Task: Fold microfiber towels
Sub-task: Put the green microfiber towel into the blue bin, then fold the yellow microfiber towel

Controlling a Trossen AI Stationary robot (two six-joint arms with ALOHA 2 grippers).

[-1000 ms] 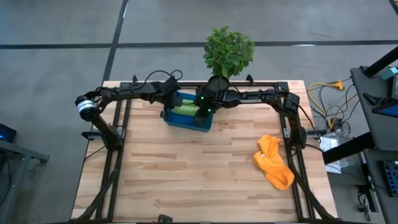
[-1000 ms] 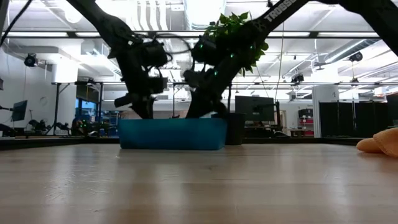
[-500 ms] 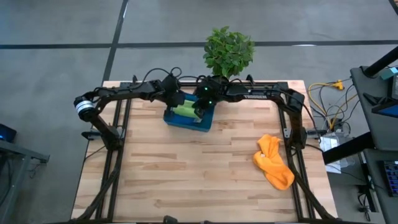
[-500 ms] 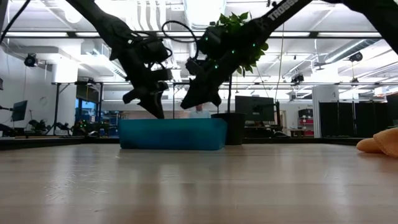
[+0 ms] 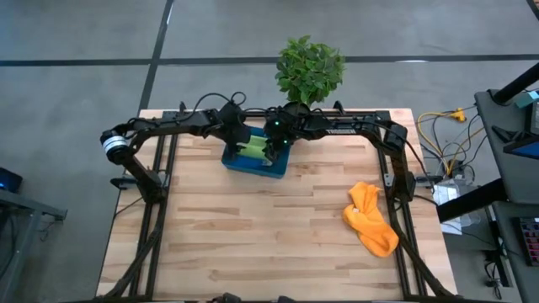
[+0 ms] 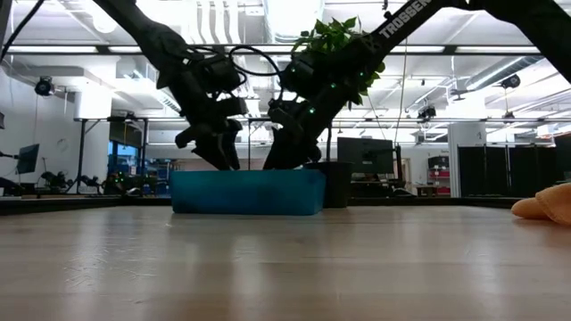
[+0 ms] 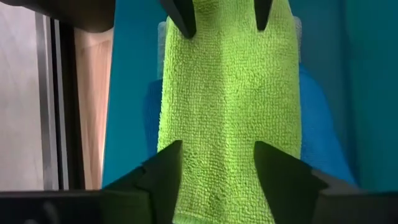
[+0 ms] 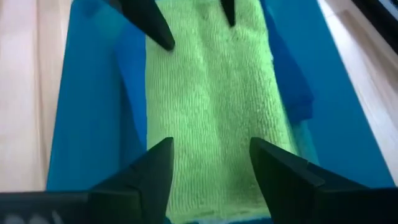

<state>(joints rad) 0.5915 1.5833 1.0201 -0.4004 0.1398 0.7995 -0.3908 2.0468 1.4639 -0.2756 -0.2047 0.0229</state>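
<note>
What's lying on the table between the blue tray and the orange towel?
Nothing: in the high view, only bare wooden table lies between the blue tray and the orange towel.

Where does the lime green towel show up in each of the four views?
High view: the lime green towel lies in the blue tray at the table's far middle, between both grippers.
Low view: not visible; the tray's wall hides it.
Left wrist view: folded strip running between the open fingers.
Right wrist view: same strip, lying over a blue towel.
Shared landmark: the blue tray.
</note>
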